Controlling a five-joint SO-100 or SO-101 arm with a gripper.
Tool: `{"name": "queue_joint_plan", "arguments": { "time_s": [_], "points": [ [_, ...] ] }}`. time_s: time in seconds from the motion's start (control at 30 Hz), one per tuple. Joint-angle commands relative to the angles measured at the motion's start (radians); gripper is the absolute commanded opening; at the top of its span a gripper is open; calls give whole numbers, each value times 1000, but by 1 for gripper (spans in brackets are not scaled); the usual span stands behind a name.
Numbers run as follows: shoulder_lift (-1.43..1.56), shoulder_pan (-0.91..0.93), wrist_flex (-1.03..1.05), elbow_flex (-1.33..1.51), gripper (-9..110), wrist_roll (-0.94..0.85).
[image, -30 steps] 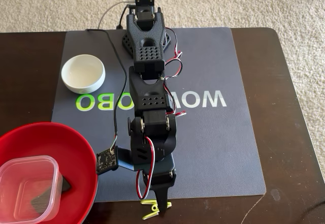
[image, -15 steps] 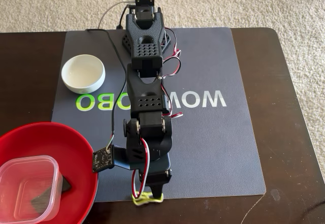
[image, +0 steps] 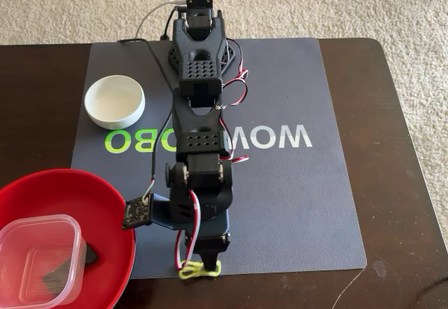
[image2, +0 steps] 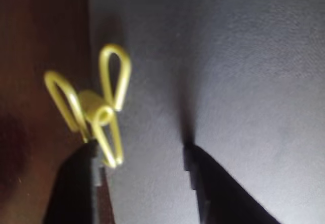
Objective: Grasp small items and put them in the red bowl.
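Observation:
The thin yellow-green looped band (image: 198, 270) lies at the near edge of the mat, right under my gripper (image: 200, 260). In the wrist view the band (image2: 99, 109) rests against the tip of the left finger (image2: 81, 178). The right finger (image2: 213, 188) stands well apart, and the gap between them holds bare mat and, by the left fingertip, the end of the band, so my gripper (image2: 139, 150) is open. The red bowl (image: 105, 204) sits at the lower left. In it are the clear square tub (image: 38, 256) and the small black block (image: 89, 254). The small white bowl (image: 114, 101) stands on the mat at upper left.
A grey mat (image: 308, 204) with lettering covers the middle of the dark wooden table (image: 399, 183). The arm's base (image: 199, 29) and its cables are at the far edge. Beige carpet lies beyond the table.
The arm has folded back, so the gripper shifted up and to the left in the fixed view. The yellow-green band came along with it, from the bare wood to the mat's edge.

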Motion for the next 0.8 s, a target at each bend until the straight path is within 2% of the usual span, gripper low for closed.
{"name": "queue_joint_plan", "arguments": {
  "time_s": [0.0,0.03,0.27,0.6,0.77],
  "points": [
    [2,41,6,-31,24,-6],
    [2,43,8,-31,24,-6],
    [3,40,18,-21,2,20],
    [25,52,25,34,0,12],
    [95,-8,25,26,0,35]
  ]
}}
